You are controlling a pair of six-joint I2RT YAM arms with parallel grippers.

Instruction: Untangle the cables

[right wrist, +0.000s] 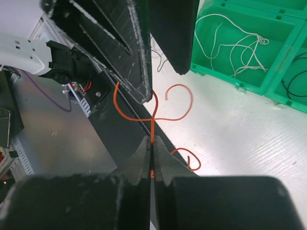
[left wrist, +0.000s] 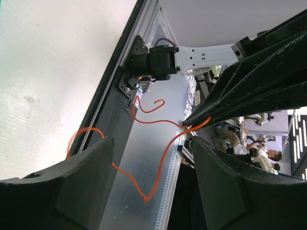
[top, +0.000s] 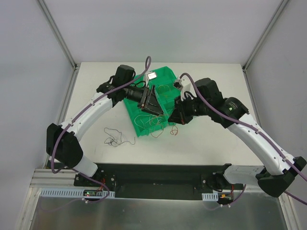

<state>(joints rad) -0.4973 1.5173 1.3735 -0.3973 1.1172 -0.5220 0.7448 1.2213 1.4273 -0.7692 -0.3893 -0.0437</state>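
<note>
My right gripper (right wrist: 151,140) is shut on a thin orange cable (right wrist: 169,116), which curls in loops above the white table beside the green tray (top: 165,76). My left gripper (left wrist: 152,143) is open and faces the right one. The orange cable (left wrist: 160,158) sags in a V between its fingers (left wrist: 86,177) and is not pinched. From above, the left gripper (top: 154,106) hovers over the tray and the right gripper (top: 171,120) is at the tray's right edge. A white cable (right wrist: 235,45) and a black cable (right wrist: 292,86) lie in separate tray (right wrist: 230,79) compartments.
A curly black cable (top: 114,139) lies loose on the table left of the tray. Thick purple hoses (top: 211,108) run along both arms. The black base rail (top: 158,175) crosses the near edge. Frame posts (top: 60,38) stand at the back corners.
</note>
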